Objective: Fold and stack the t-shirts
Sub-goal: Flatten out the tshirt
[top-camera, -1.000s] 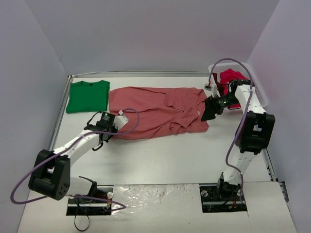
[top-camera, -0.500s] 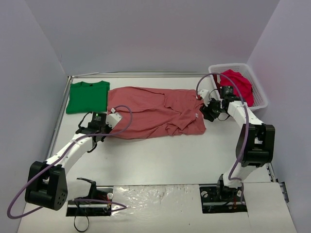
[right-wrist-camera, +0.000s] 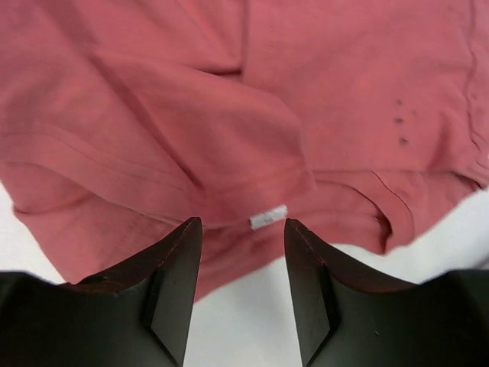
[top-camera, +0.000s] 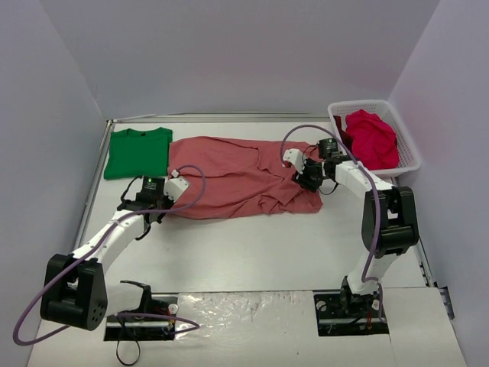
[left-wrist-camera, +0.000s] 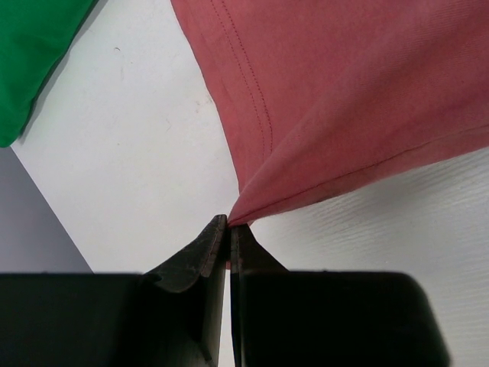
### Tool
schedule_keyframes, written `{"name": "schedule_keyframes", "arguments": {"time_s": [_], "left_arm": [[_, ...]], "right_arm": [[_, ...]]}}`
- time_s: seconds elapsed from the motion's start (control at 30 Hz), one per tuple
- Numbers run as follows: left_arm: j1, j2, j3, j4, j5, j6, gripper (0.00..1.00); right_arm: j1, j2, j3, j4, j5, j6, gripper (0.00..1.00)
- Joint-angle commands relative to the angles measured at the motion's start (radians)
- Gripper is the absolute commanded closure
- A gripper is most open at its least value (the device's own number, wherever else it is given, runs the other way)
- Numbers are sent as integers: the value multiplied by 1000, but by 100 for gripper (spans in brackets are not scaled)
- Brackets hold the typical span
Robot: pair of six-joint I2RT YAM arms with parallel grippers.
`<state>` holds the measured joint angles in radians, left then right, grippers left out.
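Observation:
A salmon-pink t-shirt (top-camera: 237, 176) lies spread out and rumpled at mid-table. My left gripper (top-camera: 162, 205) is shut on its near-left corner; in the left wrist view the cloth (left-wrist-camera: 344, 92) runs out taut from the pinched tips of that gripper (left-wrist-camera: 229, 227). My right gripper (top-camera: 306, 177) hovers open over the shirt's right edge. Its jaws (right-wrist-camera: 243, 225) straddle a fold (right-wrist-camera: 229, 115) with a small white label (right-wrist-camera: 267, 217). A green t-shirt (top-camera: 137, 151) lies folded flat at the far left. A crimson t-shirt (top-camera: 372, 138) is bunched in the basket.
The white lattice basket (top-camera: 407, 157) stands at the far right against the wall. The green cloth's edge (left-wrist-camera: 30, 53) shows in the left wrist view's upper left corner. Bare white table (top-camera: 252, 245) lies between the shirts and the arm bases.
The right gripper has swung left from beside the basket onto the pink shirt's right edge, its jaws narrowing. The left gripper kept its hold and shifted slightly left.

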<state>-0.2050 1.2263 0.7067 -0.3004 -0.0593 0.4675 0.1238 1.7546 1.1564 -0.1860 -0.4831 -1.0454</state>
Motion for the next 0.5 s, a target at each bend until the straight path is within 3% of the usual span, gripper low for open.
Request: {"name": "schedule_keyframes", "arguments": {"time_s": [0.0, 0.47], "left_arm": [[13, 4, 10, -5, -5, -6, 98], [15, 22, 14, -2, -11, -7, 98]], "right_arm": [[26, -10, -32, -9, 28, -42, 57], [59, 5, -80, -62, 84, -87, 50]]}}
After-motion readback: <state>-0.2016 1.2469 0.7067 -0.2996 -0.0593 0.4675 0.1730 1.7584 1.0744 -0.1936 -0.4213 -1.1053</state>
